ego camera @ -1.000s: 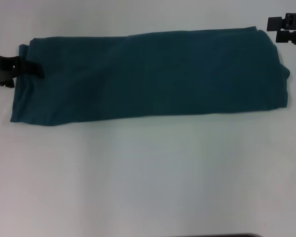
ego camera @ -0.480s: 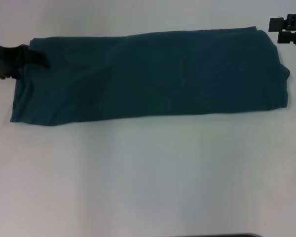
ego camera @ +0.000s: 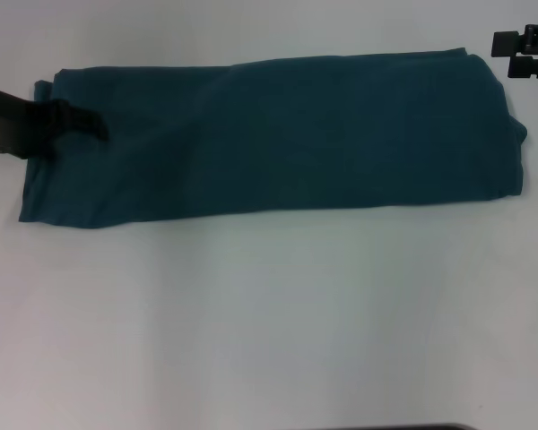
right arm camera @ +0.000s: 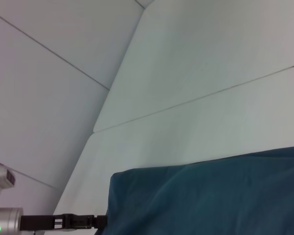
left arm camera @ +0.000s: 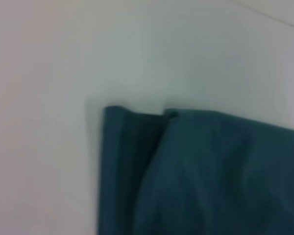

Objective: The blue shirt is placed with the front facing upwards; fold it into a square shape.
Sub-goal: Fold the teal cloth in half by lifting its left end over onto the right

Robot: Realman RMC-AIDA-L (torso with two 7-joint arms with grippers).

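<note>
The near part of my desk is a plain white surface. Beyond it the blue shirt lies flat as a long band folded lengthwise, running across the desk from my left to my right; no lettering shows on the upward face. Its near edge is roughly straight, its right end is rounded and slightly bunched, and its left end is cut square. My left pincer reaches in from the left edge of the head view and lies over the shirt's left end, tips on or just above the cloth near the far corner; I cannot tell how far it is open, but it does not have hold of the fabric. My left wrist view shows that corner of the shirt with layered folded edges stacked at the end, on bare desk. My right pincer sits at the far right, just beyond the shirt's far right corner and apart from it; its opening I cannot tell, and nothing is visibly in it.
</note>
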